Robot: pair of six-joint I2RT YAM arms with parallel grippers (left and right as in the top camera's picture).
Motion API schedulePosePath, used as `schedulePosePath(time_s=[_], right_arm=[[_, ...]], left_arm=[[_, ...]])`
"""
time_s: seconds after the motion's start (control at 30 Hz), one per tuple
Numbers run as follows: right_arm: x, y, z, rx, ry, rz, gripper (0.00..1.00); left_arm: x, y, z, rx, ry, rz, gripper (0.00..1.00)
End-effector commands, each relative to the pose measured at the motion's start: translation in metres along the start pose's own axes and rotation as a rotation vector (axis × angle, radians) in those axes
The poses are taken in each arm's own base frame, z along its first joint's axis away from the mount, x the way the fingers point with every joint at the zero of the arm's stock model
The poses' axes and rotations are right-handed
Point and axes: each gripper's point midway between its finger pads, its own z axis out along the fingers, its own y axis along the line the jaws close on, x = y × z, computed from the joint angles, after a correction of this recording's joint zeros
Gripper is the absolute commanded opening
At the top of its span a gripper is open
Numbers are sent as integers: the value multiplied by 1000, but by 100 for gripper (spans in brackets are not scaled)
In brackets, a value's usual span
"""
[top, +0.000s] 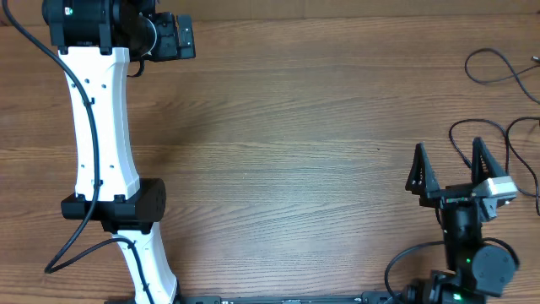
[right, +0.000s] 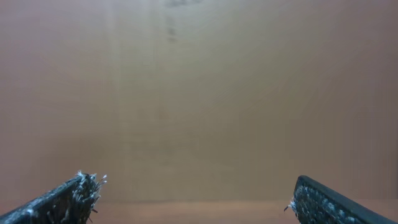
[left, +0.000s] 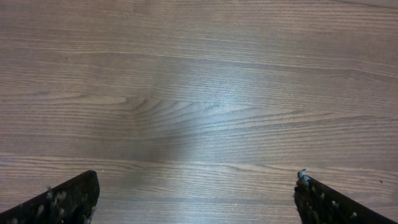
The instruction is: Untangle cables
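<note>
The cables lie at the right edge of the table in the overhead view. One thin black cord (top: 506, 61) loops at the top right, with a small end (top: 536, 57) at the frame edge. A second thin black cord (top: 462, 122) curves just beyond and to the right of my right gripper (top: 448, 150), apart from it. That gripper is open and empty, and its wrist view (right: 196, 180) shows mostly a plain, blurred brown panel. My left gripper (top: 177, 38) is at the far left, far from the cables, and is open and empty over bare wood in its wrist view (left: 196, 177).
The wooden table (top: 295, 169) fills the view. The left arm's white links (top: 101, 127) run down the left side with thick black wiring. The right arm's base (top: 472, 262) sits at the front right edge.
</note>
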Motion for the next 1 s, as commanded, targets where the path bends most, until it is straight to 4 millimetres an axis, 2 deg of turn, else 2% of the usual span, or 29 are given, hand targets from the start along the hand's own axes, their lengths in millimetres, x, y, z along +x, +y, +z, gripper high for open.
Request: schedulePosePath(time_s=[0.0, 0.03, 0.1, 0.3, 0.53, 0.8, 0.97], right_arm=[[31, -52, -13, 283, 13, 1, 100], [42, -67, -19, 365, 39, 3, 100], [62, -78, -25, 428, 108, 14, 100], [100, -90, -40, 506, 269, 19, 100], [124, -92, -50, 526, 376, 25, 100], [173, -93, -81, 562, 611, 39, 100], [172, -93, -80, 562, 609, 39, 100]], left_arm=[[0, -1, 1, -9, 1, 28, 100], [0, -1, 1, -8, -2, 29, 100], [-4, -2, 1, -5, -18, 29, 100], [-10, -3, 1, -1, -40, 29, 100], [-5, -2, 1, -4, -21, 29, 100], [-4, -2, 1, -4, -18, 22, 100], [-2, -12, 1, 56, -5, 18, 100]])
